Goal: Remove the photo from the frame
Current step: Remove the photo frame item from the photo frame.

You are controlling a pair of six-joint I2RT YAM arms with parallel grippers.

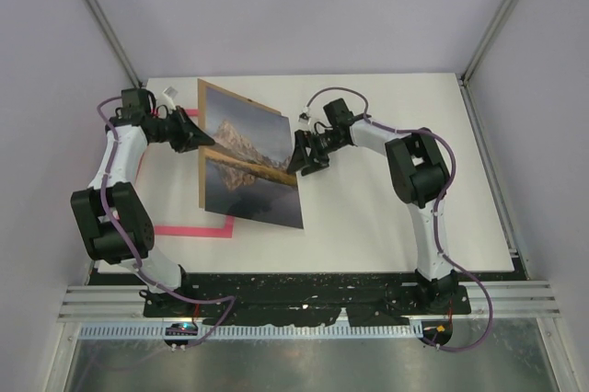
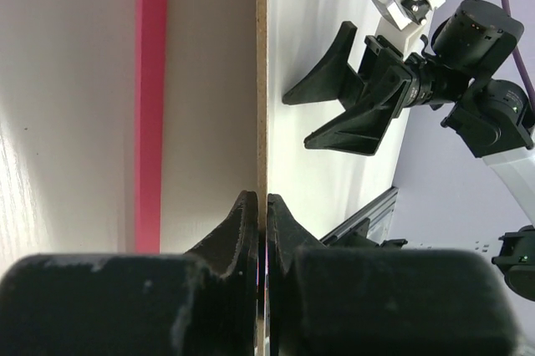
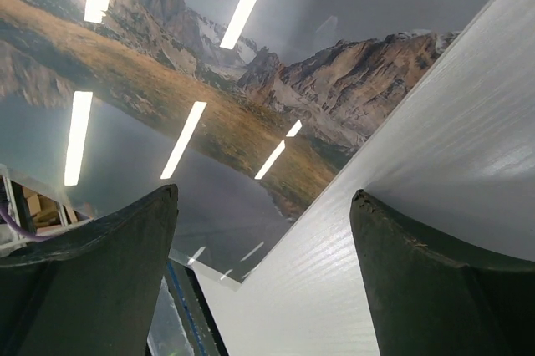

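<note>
The photo (image 1: 250,171) is tilted up over the middle-left of the table (image 1: 386,217). The brown backing board (image 1: 241,99) lies flat against its back and pokes out along the top. I cannot tell whether the lower edge touches the table. The frame (image 1: 189,230) lies flat on the table below and to the left, apart from the print, so I judge the extraction itself done.

My left gripper (image 1: 204,141) is pinched tight on the left edge of the print-and-board pair. My right gripper (image 1: 296,151) hangs just beside the right edge, jaws spread wide, holding nothing.

The risk I see is that one narrow pinch carries the whole sheet — if the right jaws close off-line or nudge the glossy face, the print could slide off the board or swing loose.

The overhead view gives me the layout but hides the pinch. The left wrist view shows the board's thin edge running straight into the closed fingers (image 2: 242,222). The right wrist view shows only the print's face between the open jaws — no board at all.
</note>
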